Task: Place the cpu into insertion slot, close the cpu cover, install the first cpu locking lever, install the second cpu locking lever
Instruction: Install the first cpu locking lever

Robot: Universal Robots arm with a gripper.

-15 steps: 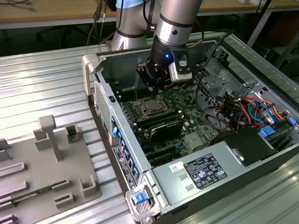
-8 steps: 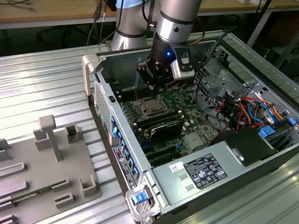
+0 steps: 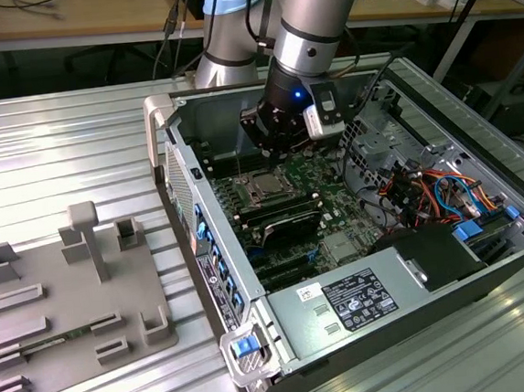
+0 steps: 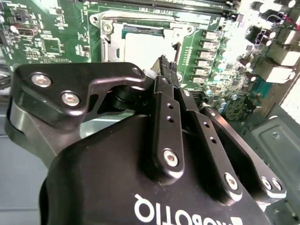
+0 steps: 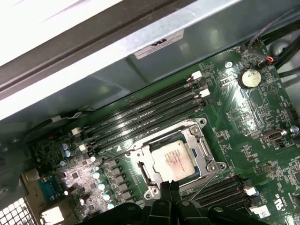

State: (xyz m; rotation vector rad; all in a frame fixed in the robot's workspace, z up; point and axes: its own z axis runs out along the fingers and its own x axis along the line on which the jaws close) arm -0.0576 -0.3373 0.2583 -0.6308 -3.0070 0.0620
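The cpu lies flat in the insertion slot, silvery top facing up; it also shows as a bright square in the second wrist view. The cpu cover lies down around it as a silver frame. My gripper is shut, fingertips pressed together with nothing visible between them, hovering just beside one edge of the socket. A thin metal lever rod runs along the socket close to the fingertips. In the exterior view the gripper hangs over the socket inside the open computer case.
Long black memory slots flank the socket. A coin battery sits on the green board. The case wall rises close by. A power supply and coloured cables fill the case's other end. A grey fixture plate lies at the exterior view's left.
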